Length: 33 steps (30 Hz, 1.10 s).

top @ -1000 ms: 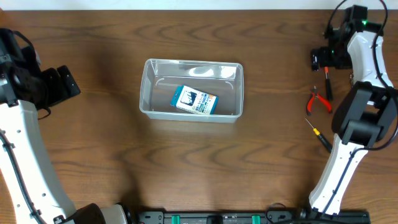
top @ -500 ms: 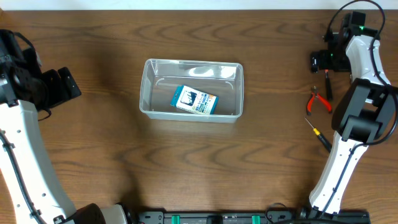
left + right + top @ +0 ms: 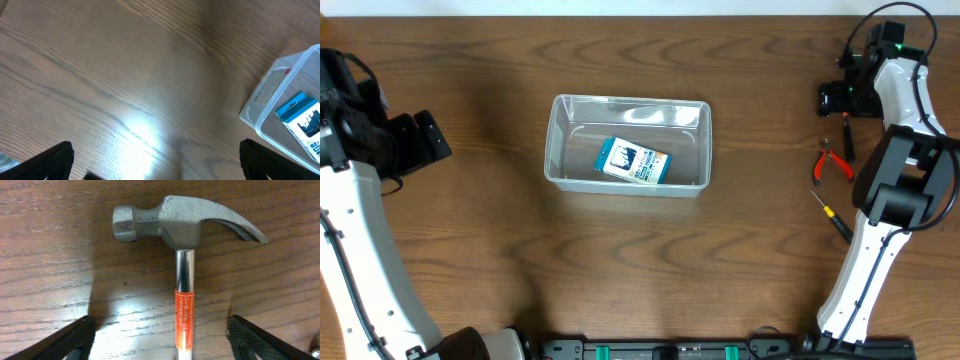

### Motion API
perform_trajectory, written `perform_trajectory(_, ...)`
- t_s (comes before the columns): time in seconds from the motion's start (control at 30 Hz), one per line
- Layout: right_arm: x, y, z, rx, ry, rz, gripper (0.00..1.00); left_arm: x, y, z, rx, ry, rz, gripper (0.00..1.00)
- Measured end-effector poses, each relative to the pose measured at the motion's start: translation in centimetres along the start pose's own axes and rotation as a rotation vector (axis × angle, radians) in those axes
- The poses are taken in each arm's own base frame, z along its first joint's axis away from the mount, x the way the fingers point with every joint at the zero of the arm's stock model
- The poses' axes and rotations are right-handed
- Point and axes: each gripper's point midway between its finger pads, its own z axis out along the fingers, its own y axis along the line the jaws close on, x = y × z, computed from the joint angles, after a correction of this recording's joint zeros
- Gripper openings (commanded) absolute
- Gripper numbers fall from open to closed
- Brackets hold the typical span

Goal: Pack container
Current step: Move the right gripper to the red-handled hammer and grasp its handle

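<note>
Container: one clear tub [image 3: 578, 148], upright and open at the top, in the middle of the table [image 3: 620, 260].
Inside it: one blue-and-white box [image 3: 633, 161], lying flat. The left wrist view shows only one corner of the tub and part of this box.
Left gripper [image 3: 155, 161]: fingers spread wide over bare wood, holding nothing, well apart from the tub.
Hammer [image 3: 184, 225]: one. Its steel claw head and orange label are clear only in the right wrist view.
Right gripper [image 3: 159, 339]: released, one finger at each side of the hammer's shaft, not touching it.
Other tools: one red pliers [image 3: 832, 165] and one screwdriver [image 3: 832, 215], seen only from overhead, at the table's right side.
</note>
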Motion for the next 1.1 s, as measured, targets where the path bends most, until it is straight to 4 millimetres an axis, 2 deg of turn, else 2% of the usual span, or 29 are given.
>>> perform_trajectory(0.27,0.5,0.1,0.0,-0.006,0.022,0.061,0.61,0.5,0.0,0.0,-0.002,0.022,0.001,0.98)
perform_trajectory(0.37,0.7,0.1,0.0,-0.004,0.03,0.075,0.43,0.6,0.1,0.0,-0.002,0.024,0.001,0.98)
perform_trajectory(0.47,0.9,0.2,0.0,-0.005,0.037,0.084,0.3,0.6,0.1,0.0,-0.002,0.024,0.001,0.98)
perform_trajectory(0.77,1.2,0.1,0.0,-0.003,0.048,0.092,0.14,0.7,0.1,0.0,-0.003,0.03,0.001,0.98)
perform_trajectory(1.1,1.2,0.1,-0.1,-0.003,0.048,0.091,0.04,0.7,0.1,0.0,-0.003,0.03,0.001,0.98)
